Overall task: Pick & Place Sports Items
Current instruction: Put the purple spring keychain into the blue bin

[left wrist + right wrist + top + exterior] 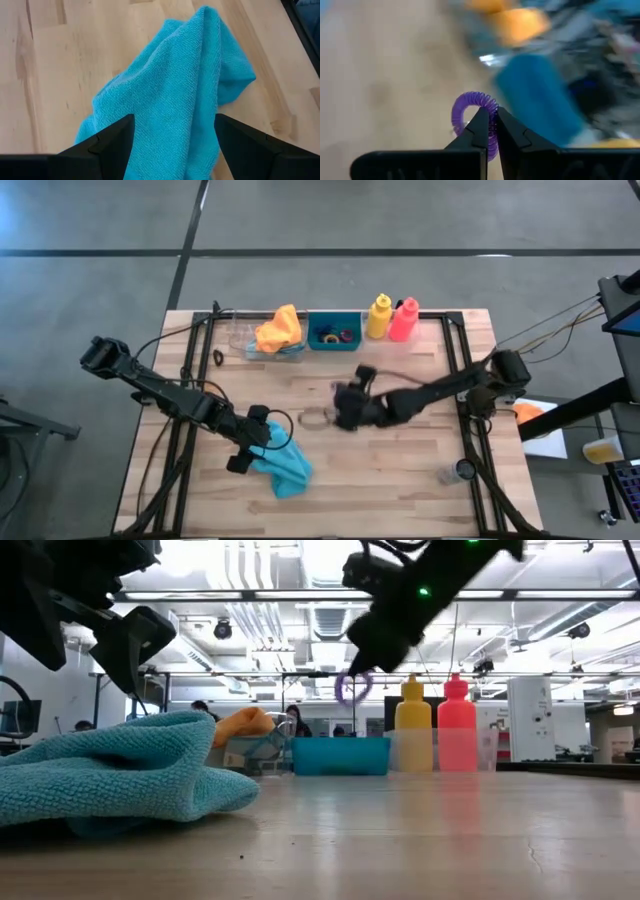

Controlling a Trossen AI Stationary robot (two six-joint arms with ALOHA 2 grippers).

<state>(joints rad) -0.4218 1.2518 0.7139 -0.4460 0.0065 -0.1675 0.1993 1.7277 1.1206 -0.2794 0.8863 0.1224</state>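
My right claw [489,131] pinches the purple ring [472,117] above the worktop [400,470]. Thin grip; a jolt could drop it short of the bin [334,332]. My left claw [172,137] hangs open over the teal cloth [175,100].

Table centre and 6 o'clock edge: bare wood [400,470], open passage. At 12 o'clock a crowded row: clear tray [262,348] with orange cloth [279,329], teal bin [334,331], yellow bottle [378,317], pink-red bottle [404,320]. Teal cloth [285,465] blocks 7 o'clock. Small cup [462,471] at 4 o'clock.
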